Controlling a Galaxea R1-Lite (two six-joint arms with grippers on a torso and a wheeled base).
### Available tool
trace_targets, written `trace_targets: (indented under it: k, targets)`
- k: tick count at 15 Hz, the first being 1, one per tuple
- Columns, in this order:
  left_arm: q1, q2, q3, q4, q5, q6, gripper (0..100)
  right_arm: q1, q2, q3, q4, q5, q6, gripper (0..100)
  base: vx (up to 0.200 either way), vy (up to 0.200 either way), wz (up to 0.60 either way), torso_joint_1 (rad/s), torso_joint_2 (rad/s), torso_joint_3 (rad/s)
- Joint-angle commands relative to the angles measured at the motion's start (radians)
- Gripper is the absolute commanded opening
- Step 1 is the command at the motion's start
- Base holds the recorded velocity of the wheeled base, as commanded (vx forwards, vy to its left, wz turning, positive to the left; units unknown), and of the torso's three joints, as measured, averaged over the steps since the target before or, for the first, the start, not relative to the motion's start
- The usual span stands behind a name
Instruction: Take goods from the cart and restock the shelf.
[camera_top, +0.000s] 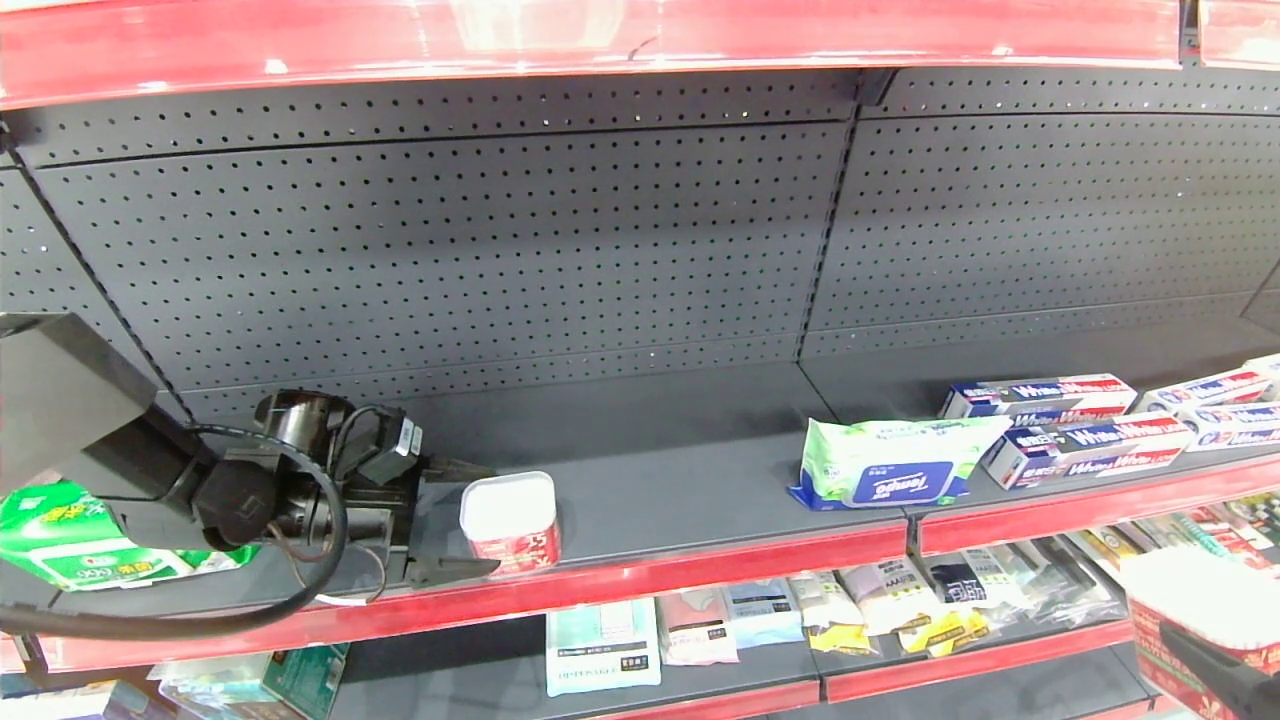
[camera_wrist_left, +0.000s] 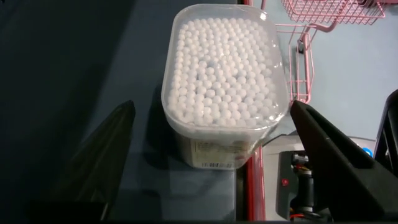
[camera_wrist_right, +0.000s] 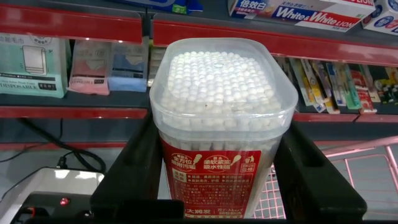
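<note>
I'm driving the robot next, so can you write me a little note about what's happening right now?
End effectors: the left end effector is open, its fingers either side of a cotton swab tub without touching it. The right end effector is shut on a second swab tub, held low in front of the shelving.
Things: the first tub stands on the shelf, near its front edge.
Done: one tub placed.
Left: probably back the left arm away, then shelve the second tub.

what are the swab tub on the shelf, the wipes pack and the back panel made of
Cotton swab tub: clear, glossy rigid plastic, likely; the white swab tips show through its lid.
Wet wipes pack: soft plastic film, judging by its crinkled, shiny ends.
Back panel: looks like matte dark-painted sheet metal, punched with rows of holes.
</note>
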Motion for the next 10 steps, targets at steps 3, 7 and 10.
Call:
trace_targets:
  k: [3,7,10]
  targets:
    - [0.026,-0.099,0.077,-0.002,-0.004,0.000,100,0.000,-0.007,0.002,-0.001,0.000,0.000,0,0.000,0.000,0.00,0.000,0.00,0.000]
    - [0.055,-0.151,0.117,-0.011,-0.010,0.018,100,0.000,-0.022,0.008,-0.001,0.002,0.000,0,0.000,0.000,0.00,0.000,0.00,0.000]
    - [0.066,-0.211,0.163,-0.016,-0.011,0.023,100,-0.003,-0.055,0.022,-0.001,0.000,0.001,0,0.000,0.000,0.00,0.000,0.00,0.000]
